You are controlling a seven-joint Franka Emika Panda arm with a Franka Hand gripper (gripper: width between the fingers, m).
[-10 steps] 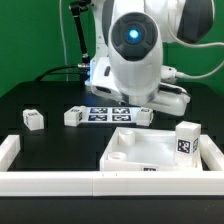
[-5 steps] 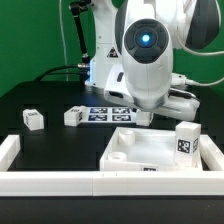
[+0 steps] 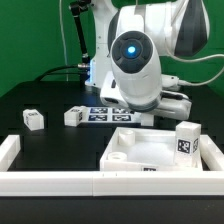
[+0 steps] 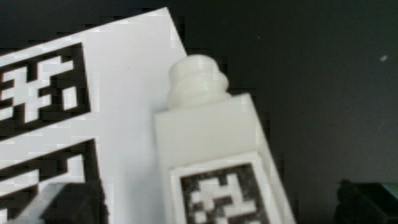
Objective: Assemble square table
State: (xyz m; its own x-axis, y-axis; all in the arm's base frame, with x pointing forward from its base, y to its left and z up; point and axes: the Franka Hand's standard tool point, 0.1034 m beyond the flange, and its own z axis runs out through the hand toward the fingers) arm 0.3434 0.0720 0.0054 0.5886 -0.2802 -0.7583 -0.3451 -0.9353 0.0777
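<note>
The square table's white slab (image 3: pixel 150 150) lies at the front right, with one tagged leg (image 3: pixel 186 140) standing upright on its right corner. Two loose legs (image 3: pixel 33 119) (image 3: pixel 73 116) lie on the black table to the left. A further leg (image 3: pixel 143 115) lies beside the marker board (image 3: pixel 100 112), right under my wrist. In the wrist view this leg (image 4: pixel 214 140) shows its screw tip and its tag. My gripper (image 4: pixel 210 210) is open, one fingertip (image 4: pixel 54 205) on each side of the leg and not touching it. In the exterior view the arm hides the fingers.
A long white U-shaped rail (image 3: pixel 50 181) runs along the front and turns up at both ends (image 3: pixel 8 150). The marker board also shows in the wrist view (image 4: pixel 71 100), close beside the leg. The robot base stands at the back.
The wrist swung toward the exterior view's right, then back left and slightly lower over the leg by the marker board. That leg has turned and shifted slightly right; the other parts have not moved.
</note>
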